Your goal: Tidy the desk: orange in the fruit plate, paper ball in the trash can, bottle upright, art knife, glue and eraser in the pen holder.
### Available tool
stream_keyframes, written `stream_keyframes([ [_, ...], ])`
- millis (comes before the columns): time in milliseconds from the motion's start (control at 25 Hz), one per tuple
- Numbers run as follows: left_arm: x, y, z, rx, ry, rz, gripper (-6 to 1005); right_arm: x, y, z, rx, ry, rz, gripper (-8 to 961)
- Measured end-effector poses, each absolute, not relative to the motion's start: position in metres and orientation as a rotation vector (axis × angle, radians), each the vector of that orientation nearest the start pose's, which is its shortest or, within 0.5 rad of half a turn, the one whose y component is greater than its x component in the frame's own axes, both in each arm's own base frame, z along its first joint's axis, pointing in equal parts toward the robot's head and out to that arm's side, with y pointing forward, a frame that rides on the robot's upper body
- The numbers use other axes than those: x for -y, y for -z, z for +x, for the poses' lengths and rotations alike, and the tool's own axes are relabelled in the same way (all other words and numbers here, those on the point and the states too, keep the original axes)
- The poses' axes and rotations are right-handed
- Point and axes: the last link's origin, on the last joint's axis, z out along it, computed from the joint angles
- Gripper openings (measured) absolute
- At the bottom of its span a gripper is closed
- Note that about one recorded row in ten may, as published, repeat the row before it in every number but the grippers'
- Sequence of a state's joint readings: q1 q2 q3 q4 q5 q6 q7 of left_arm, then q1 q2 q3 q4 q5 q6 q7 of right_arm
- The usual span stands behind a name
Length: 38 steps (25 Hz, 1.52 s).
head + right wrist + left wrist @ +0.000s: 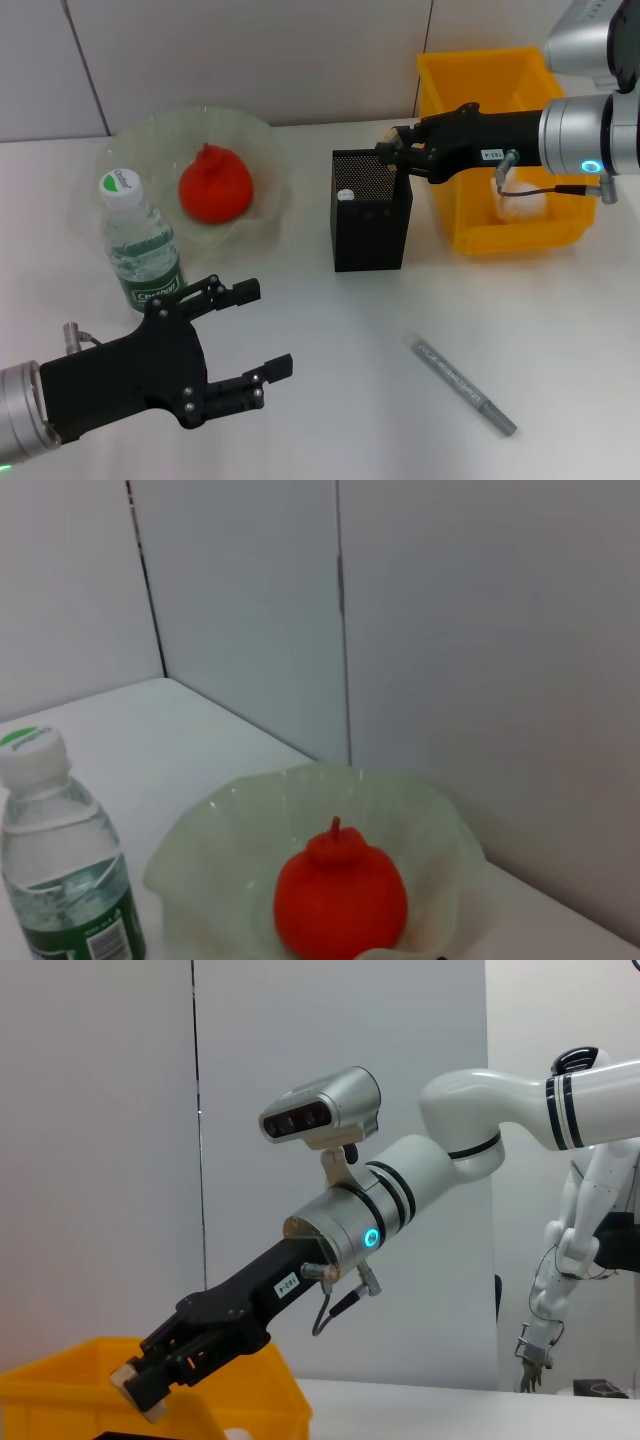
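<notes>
The right end effector (pixel 392 146) pinches the small beige eraser (pixel 388 137) just above the rim of the pen holder (pixel 370 210). It seems about to drop it: best to centre over the mesh opening, then open. The left end effector (pixel 252 338) hovers wide open above the counter (pixel 330 350), near the upright bottle (pixel 138 240). The orange (pixel 214 184) sits in the fruit plate (pixel 120 150), the paper ball (pixel 520 205) in the trash can (pixel 470 70); a grey pen-like tool (pixel 462 384) lies on the counter

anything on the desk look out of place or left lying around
One thing: a grey pen-like tool lies flat on the table, outside the pen holder. The orange sits in the fruit plate; the bottle stands upright.
</notes>
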State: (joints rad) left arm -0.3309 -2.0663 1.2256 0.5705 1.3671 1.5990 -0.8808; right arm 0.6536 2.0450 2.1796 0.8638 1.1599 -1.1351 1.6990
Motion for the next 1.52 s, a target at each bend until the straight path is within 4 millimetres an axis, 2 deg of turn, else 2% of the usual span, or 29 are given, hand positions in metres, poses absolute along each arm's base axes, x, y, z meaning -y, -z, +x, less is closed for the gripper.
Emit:
stream_keyframes([
  [320, -0.271, 0.033, -0.248, 0.121, 1.046, -2.675, 803, -0.422, -0.027, 0.204, -0.539, -0.417, -2.5, 389],
  [760, -0.27, 0.032, -0.25, 0.123, 1.042, -2.676, 803, -0.416, -0.036, 0.197, -0.459, -0.496, -2.468, 516],
  [1080, -0.268, 0.032, -0.251, 0.131, 1.044, -2.672, 803, -0.403, -0.047, 0.198, -0.535, -0.505, -2.466, 766],
  [1280, -0.266, 0.034, -0.254, 0.153, 1.039, -2.67, 803, -0.384, -0.047, 0.197, -0.519, -0.405, -2.502, 762],
  [1520, -0.266, 0.034, -0.256, 0.163, 1.038, -2.666, 803, -0.364, -0.055, 0.194, -0.613, -0.347, -2.503, 762],
])
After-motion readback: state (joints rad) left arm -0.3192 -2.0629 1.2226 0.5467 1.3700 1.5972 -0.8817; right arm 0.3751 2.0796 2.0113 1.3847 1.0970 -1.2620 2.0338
